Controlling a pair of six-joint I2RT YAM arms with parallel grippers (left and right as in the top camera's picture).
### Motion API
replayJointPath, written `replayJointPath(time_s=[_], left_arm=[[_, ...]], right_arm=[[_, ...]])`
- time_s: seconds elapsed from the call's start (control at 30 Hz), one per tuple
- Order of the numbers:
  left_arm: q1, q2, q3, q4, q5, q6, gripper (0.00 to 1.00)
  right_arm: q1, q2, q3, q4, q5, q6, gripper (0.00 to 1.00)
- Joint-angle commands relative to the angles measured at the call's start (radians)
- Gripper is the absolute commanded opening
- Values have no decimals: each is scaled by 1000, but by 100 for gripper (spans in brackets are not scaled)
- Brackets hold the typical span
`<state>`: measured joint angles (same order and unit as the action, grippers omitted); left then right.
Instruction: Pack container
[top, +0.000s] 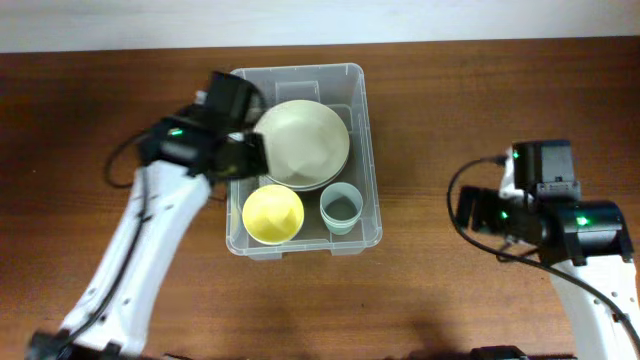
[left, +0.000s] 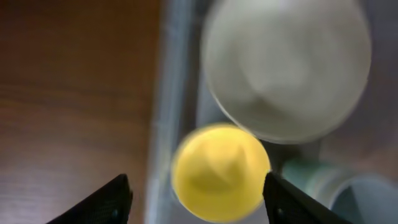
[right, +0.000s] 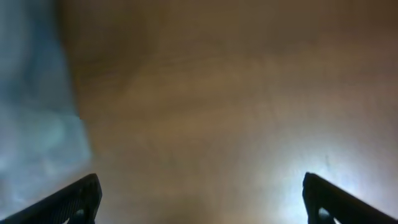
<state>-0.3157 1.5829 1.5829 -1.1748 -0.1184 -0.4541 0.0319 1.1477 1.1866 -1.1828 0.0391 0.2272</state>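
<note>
1. A brown wooden table (top: 450, 120) fills most of the view.
2. A big pale bowl (top: 303, 143) sits farthest back.
3. A yellow bowl (top: 272, 213) sits just in front of it.
4. A small blue-green cup (top: 341, 207) stands just beside the yellow bowl.

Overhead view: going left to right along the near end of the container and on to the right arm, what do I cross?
Left wall of the container → yellow bowl → pale teal cup → the container's right wall → bare wooden table → right gripper.
</note>
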Motion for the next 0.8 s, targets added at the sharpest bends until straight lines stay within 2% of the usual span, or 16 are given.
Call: replayJointPath(time_s=[0.0,0.17,0.2,0.37,0.5,0.6,0.77], left_arm=[[111,-54,11,42,-26,116,70],[236,-42,10,124,-17,211,73],[254,-38,10,137,-18,214,100],[311,-33,10,146,-21,213,100],[320,-33,10,156,-2,232,100],[322,-33,10,177,33,404,100],[322,-54,8,138,36,422,100]], right_arm=[[92,40,71,118,65,-10,98],[143,146,72,353,112,-41,99],[145,170,72,397,112,-40,99],[144,250,72,581,188,-40,98],[143,254,72,594,233,-63,99],[143,229,72,578,254,-63,99],[143,127,72,515,254,-27,99]])
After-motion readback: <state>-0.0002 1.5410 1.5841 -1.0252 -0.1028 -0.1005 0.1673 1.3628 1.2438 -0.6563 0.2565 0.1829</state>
